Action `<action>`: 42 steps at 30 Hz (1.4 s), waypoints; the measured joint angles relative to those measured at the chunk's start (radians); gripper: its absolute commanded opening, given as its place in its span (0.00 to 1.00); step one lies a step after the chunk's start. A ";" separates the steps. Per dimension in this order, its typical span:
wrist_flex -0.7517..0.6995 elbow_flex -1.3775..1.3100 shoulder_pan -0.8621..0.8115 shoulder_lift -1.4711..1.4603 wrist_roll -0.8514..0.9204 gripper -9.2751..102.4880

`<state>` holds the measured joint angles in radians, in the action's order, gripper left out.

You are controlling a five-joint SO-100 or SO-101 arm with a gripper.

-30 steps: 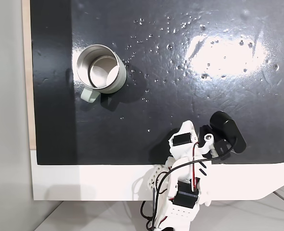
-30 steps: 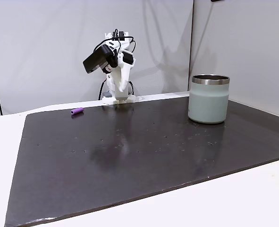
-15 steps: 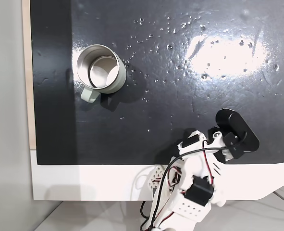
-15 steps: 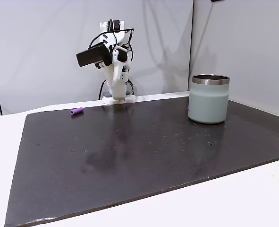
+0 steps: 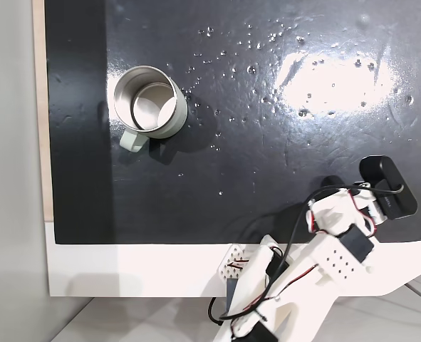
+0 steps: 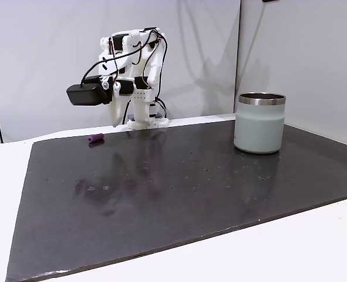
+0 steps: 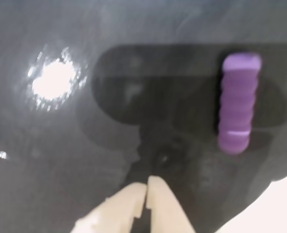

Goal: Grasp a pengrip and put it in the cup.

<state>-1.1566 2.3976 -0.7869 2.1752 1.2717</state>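
a dark glossy mat (image 5: 267,107) covers a white worktop (image 6: 314,247) before grey walls. since the earlier frames the arm has swung toward the mat's near corner, right in the top-down fixed view. the pincer (image 7: 146,190) hovers with its tips pressed together, above the purple pengrip (image 7: 237,103) lying near the mat's edge. the cup (image 5: 147,105) stands well apart, open mat between.

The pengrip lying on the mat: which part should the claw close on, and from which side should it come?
Probably its ribbed middle, from straight above. The pengrip lies flat on its side on the black mat, clear of the cup, so the fingers could straddle its short width. The claw looks shut and must open first.
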 measured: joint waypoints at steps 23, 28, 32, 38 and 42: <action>-0.112 -0.265 -0.051 -0.356 0.092 0.10; -0.181 -0.310 -0.086 -0.356 0.156 0.13; -0.204 -0.327 -0.124 -0.356 0.198 0.21; -0.212 -0.341 -0.155 -0.356 0.210 0.31; -0.198 -0.341 -0.166 -0.360 0.210 0.31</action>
<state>-1.3545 2.0571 -0.9526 1.8147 1.4818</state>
